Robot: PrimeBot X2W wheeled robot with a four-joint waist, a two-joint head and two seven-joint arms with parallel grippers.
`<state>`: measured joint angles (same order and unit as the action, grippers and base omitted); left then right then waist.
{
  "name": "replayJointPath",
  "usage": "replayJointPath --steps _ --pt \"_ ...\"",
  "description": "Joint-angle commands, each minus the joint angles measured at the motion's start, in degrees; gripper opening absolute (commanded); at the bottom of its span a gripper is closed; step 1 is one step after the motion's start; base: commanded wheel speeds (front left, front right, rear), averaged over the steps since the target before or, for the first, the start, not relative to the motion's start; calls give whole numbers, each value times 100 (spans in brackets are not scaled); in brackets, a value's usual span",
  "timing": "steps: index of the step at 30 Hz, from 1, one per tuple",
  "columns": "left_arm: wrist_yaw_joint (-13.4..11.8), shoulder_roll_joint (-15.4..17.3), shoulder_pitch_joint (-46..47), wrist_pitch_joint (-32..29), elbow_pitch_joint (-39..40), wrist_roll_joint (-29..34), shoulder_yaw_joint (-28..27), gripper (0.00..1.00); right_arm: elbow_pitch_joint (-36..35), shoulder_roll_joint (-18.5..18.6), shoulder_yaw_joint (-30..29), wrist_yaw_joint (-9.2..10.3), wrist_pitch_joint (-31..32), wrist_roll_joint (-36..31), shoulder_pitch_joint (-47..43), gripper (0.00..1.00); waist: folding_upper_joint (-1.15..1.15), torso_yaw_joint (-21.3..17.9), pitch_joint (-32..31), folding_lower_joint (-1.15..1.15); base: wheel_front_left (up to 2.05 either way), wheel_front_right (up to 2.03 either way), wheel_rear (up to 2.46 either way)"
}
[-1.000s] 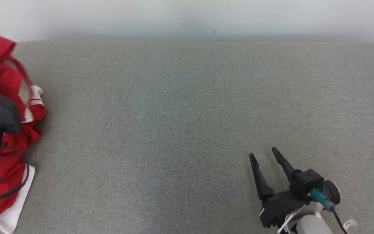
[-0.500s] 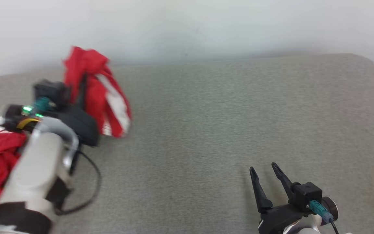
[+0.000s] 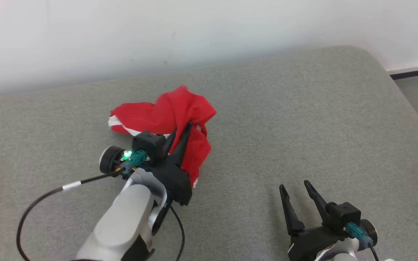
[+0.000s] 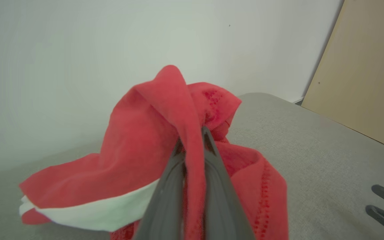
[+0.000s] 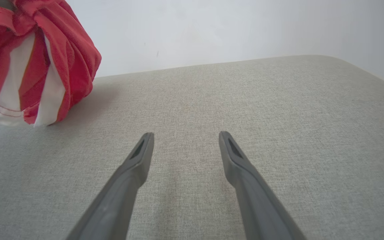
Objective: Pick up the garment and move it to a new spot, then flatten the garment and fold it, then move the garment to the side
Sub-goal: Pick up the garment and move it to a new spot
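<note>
Red garment (image 3: pixel 165 108) is clamped by the left gripper (image 3: pixel 181 127), apparently not yet set down; right gripper (image 3: pixel 293 184) is held spread, empty; flattening and folding are left undone.

Bright, even, diffuse light — faint soft shadows just beside the garment (image 3: pixel 165 116). Wall (image 3: pixel 194 32) behind it washed pale. Left wrist view: garment soft close up, left gripper (image 4: pixel 192 138) in front of it blurred.

The left pincer (image 3: pixel 182 128) has carried the garment (image 3: pixel 162 112) rightward, nearer the right pincer (image 3: pixel 293 185)
</note>
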<state>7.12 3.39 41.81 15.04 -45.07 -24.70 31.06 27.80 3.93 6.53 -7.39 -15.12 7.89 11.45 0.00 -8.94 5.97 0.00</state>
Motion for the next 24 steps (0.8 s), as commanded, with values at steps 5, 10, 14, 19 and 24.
replayJointPath --steps 5,10,14,19,24 --pt "-51 -34 -355 19 175 168 -83 100 -18 -32 -7 -19 -4 -8 58 100 0 -124 73 0 0 0 0" --pt "-130 -33 -681 19 326 409 -299 100 -79 -49 -108 -19 -4 27 45 100 0 -51 98 0 0 0 0" --pt "-273 67 -1032 21 656 613 -677 100 -136 -65 -162 -19 -3 50 42 100 0 75 98 0 0 0 0" --pt "-447 183 -1501 20 1144 864 -1119 100 -193 -71 -175 -19 -4 46 53 100 0 229 97 0 0 0 0" --pt "-433 266 -2051 20 1514 1125 -1536 100 -235 -76 -178 -19 -4 14 14 100 0 421 86 0 0 0 0"
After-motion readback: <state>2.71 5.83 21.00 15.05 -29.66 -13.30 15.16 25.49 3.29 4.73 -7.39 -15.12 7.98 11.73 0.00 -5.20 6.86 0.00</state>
